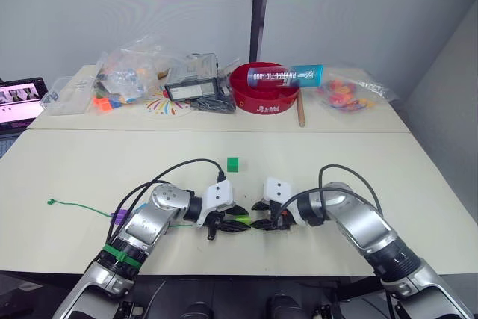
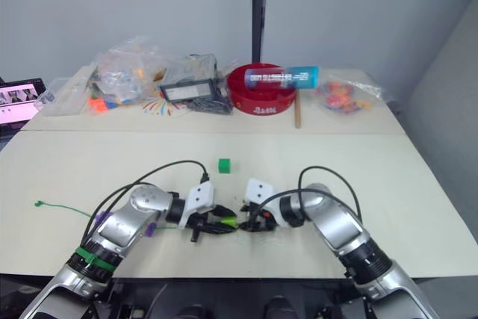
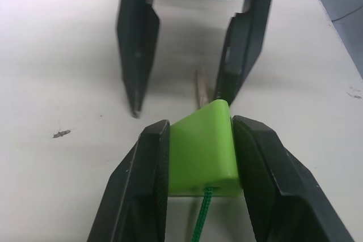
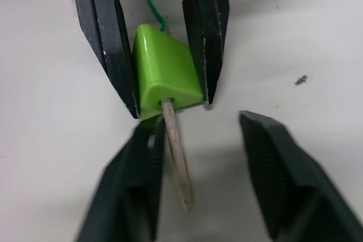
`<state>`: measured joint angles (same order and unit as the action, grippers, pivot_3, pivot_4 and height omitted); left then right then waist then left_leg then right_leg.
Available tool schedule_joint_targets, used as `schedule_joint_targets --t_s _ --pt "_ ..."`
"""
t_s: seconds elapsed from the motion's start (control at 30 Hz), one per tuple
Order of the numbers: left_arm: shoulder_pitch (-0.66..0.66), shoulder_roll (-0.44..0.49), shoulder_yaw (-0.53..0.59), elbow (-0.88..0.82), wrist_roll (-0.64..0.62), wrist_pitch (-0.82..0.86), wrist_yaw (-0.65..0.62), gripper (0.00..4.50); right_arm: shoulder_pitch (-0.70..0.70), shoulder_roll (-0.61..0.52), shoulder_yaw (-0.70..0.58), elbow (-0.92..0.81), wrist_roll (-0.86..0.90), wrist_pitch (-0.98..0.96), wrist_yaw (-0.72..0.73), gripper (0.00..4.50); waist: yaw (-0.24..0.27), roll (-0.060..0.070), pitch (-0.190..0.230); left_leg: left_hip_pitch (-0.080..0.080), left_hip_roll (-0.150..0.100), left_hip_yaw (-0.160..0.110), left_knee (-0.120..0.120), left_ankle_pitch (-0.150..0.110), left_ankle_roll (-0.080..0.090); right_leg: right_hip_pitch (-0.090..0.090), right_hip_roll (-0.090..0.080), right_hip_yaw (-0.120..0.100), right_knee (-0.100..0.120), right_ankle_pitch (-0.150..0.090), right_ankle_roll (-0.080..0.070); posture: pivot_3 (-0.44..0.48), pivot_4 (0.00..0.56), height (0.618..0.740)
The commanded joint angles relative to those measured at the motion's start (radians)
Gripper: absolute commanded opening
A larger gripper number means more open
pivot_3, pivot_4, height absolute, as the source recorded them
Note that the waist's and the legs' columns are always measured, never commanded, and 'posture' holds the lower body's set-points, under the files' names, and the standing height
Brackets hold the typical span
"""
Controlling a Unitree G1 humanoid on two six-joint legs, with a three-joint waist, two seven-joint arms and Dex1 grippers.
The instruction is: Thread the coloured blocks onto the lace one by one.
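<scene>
Light green block (image 4: 164, 72) sits clamped between the fingers of the left pincer (image 3: 198, 162), low over the pale worktop (image 1: 89, 162) near its front edge. Green lace (image 3: 201, 222) enters the block's back face, and its pale tip (image 4: 177, 157) sticks out of the front hole toward the right pincer (image 4: 198, 168), whose fingers stand apart on either side of the tip, gripping nothing. Behind the left arm the lace trails across the worktop to its knot (image 1: 51, 202), with a purple block (image 1: 119, 216) on it. A dark green block (image 1: 232, 163) lies apart, further back.
</scene>
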<state>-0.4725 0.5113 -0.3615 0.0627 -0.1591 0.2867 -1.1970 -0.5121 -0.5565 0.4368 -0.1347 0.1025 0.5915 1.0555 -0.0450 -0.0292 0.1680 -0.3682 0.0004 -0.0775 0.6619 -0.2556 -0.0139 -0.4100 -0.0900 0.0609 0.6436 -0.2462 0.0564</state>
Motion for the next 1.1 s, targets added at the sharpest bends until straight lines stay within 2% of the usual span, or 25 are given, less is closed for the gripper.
schedule_joint_targets --t_s 0.03,0.1,0.37,0.6,0.7,0.77,0.9,1.1 --pt "0.011 0.017 -0.024 0.005 0.022 0.002 -0.017 1.22 0.009 -0.005 0.025 0.004 -0.010 0.002 0.009 0.62 0.000 0.000 0.000 0.000 0.000 0.000 0.000 0.000 0.000 0.000 0.000 0.000 0.000 0.000 0.000 0.000 0.150 0.731" --pt "0.006 0.019 -0.023 0.012 0.025 0.006 -0.016 1.22 0.013 -0.007 0.022 -0.007 -0.006 -0.004 0.018 0.01 -0.002 0.000 0.000 0.000 0.000 0.000 0.000 0.000 0.000 0.000 0.000 0.000 0.000 0.000 0.000 0.000 0.150 0.731" --pt "0.022 0.069 0.000 -0.001 0.027 -0.002 -0.025 1.22 0.023 -0.011 0.026 -0.013 -0.011 -0.017 0.021 0.00 -0.004 0.000 0.000 0.001 0.001 0.000 0.000 0.000 0.000 0.000 0.001 0.000 0.000 0.000 0.000 0.000 0.150 0.731" --pt "0.117 0.278 0.071 -0.091 0.015 -0.017 -0.086 1.22 0.018 -0.008 0.028 -0.002 -0.014 -0.030 0.021 0.00 -0.019 0.000 0.000 0.001 0.002 0.000 0.000 0.000 0.000 0.000 0.002 0.000 0.000 0.000 -0.001 0.000 0.150 0.731" --pt "0.137 0.338 0.102 -0.096 0.008 -0.026 -0.099 1.22 0.014 -0.005 0.030 0.006 -0.015 -0.036 0.022 0.00 -0.021 0.000 0.000 0.001 0.003 0.000 0.000 0.000 0.000 0.000 0.002 0.000 0.001 0.000 -0.001 0.000 0.150 0.731" --pt "0.151 0.374 0.120 -0.085 0.007 -0.040 -0.108 1.22 0.010 0.000 0.032 0.012 -0.016 -0.042 0.021 0.00 -0.021 0.000 0.000 0.001 0.003 0.000 0.000 0.000 0.000 0.000 0.002 0.000 0.001 0.000 -0.001 0.000 0.150 0.731" --pt "0.222 0.489 0.191 0.046 0.017 -0.161 -0.152 1.22 -0.001 0.008 0.035 0.029 -0.020 -0.057 0.024 0.00 -0.028 0.000 0.000 0.002 0.005 0.001 0.000 0.000 0.001 0.000 0.004 0.000 0.001 0.000 -0.001 0.000 0.150 0.731" --pt "0.262 0.544 0.245 0.171 0.016 -0.290 -0.190 1.22 -0.001 0.006 0.035 0.030 -0.020 -0.063 0.027 0.00 -0.022 0.003 0.000 0.006 0.014 0.001 -0.002 -0.001 0.001 0.001 0.013 0.000 0.002 -0.002 -0.006 0.000 0.150 0.731"
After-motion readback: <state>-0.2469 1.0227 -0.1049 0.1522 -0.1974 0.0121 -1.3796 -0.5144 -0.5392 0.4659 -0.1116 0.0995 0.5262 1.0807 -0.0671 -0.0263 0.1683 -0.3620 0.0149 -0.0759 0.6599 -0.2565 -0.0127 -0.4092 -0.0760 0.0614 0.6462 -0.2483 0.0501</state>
